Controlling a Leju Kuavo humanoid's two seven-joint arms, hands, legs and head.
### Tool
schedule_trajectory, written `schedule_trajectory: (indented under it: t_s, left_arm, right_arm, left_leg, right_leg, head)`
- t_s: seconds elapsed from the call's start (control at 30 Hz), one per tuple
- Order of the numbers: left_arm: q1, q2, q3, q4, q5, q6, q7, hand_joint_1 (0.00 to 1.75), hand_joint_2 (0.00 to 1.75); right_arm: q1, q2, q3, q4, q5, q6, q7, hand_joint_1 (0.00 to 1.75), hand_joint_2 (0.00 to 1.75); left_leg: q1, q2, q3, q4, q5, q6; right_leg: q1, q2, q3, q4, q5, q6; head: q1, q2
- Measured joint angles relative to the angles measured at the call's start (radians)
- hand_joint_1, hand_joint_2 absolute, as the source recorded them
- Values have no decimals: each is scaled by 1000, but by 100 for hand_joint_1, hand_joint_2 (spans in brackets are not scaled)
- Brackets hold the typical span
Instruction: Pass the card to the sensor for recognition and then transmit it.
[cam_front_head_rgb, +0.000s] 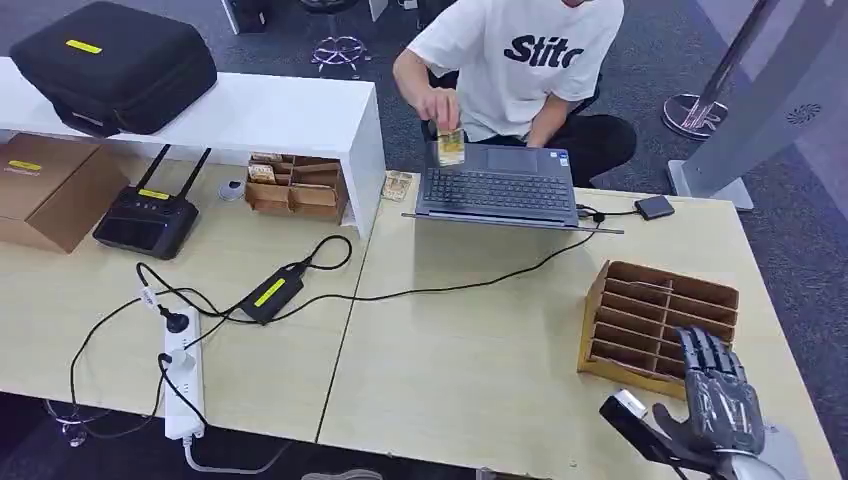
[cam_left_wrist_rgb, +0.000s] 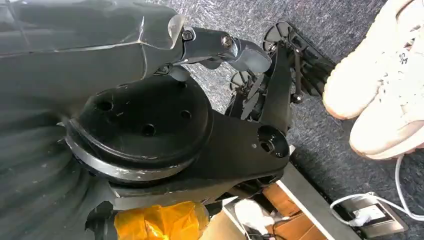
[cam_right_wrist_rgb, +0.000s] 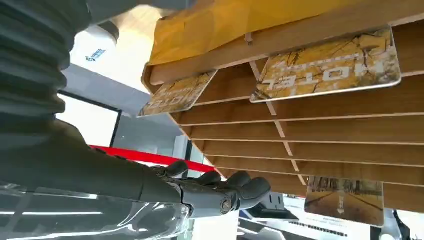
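Observation:
A wooden card rack (cam_front_head_rgb: 660, 318) stands at the table's right side. In the right wrist view its slots (cam_right_wrist_rgb: 320, 125) hold three brown-and-yellow cards (cam_right_wrist_rgb: 330, 67), (cam_right_wrist_rgb: 177, 92), (cam_right_wrist_rgb: 345, 200). My right hand (cam_front_head_rgb: 715, 395) hovers at the rack's near right corner with its fingers (cam_right_wrist_rgb: 225, 187) stretched out and nothing in them. A small black sensor (cam_front_head_rgb: 655, 207) lies on the table, wired to the laptop (cam_front_head_rgb: 497, 187). A person seated behind the laptop holds a card above it. My left hand (cam_left_wrist_rgb: 220, 47) hangs beside the body over the carpet, holding nothing.
A second wooden box (cam_front_head_rgb: 295, 187) with cards sits under a white shelf (cam_front_head_rgb: 250, 110). A power strip (cam_front_head_rgb: 183, 375), a black adapter (cam_front_head_rgb: 272, 293) and cables cross the left table. A router (cam_front_head_rgb: 147, 222), a cardboard box (cam_front_head_rgb: 50, 190) and a black case (cam_front_head_rgb: 115, 65) stand at the far left.

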Motion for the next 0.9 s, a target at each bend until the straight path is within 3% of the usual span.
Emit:
schedule_trajectory:
  t_s: [0.23, 0.27, 0.37, 0.73, 0.83, 0.9]
  left_arm:
    - [0, 0, 0, 0, 0, 0, 1, 0, 175]
    - [0, 0, 0, 0, 0, 0, 1, 0, 175]
    - [0, 0, 0, 0, 0, 0, 1, 0, 175]
    - [0, 0, 0, 0, 0, 1, 1, 0, 175]
    - [0, 0, 0, 0, 0, 1, 1, 0, 175]
    - [0, 0, 0, 0, 0, 1, 1, 0, 175]
  right_arm:
    - [-6, 4, -8, 23, 8, -5, 0, 61, 175]
    - [-6, 4, -8, 26, 8, -6, 0, 134, 175]
    - [-9, 4, -8, 30, 8, -10, 0, 148, 175]
    - [-27, 8, -20, 35, 17, -15, 0, 150, 175]
    - [-27, 9, -20, 35, 17, -15, 0, 171, 175]
    - [-27, 10, -21, 35, 21, -15, 0, 175, 175]
  left_leg:
    - [0, 0, 0, 0, 0, 0]
    - [0, 0, 0, 0, 0, 0]
    - [0, 0, 0, 0, 0, 0]
    - [0, 0, 1, 0, 0, 0]
    - [0, 0, 1, 0, 0, 0]
    - [0, 0, 1, 0, 0, 0]
  right_leg:
    - [0, 0, 0, 0, 0, 0]
    - [0, 0, 0, 0, 0, 0]
    - [0, 0, 0, 0, 0, 0]
    - [0, 0, 1, 0, 0, 0]
    - [0, 0, 1, 0, 0, 0]
    - [0, 0, 1, 0, 0, 0]
  head:
    - [0, 0]
    - [0, 0]
    - [0, 0]
    - [0, 0]
    - [0, 0]
    - [0, 0]
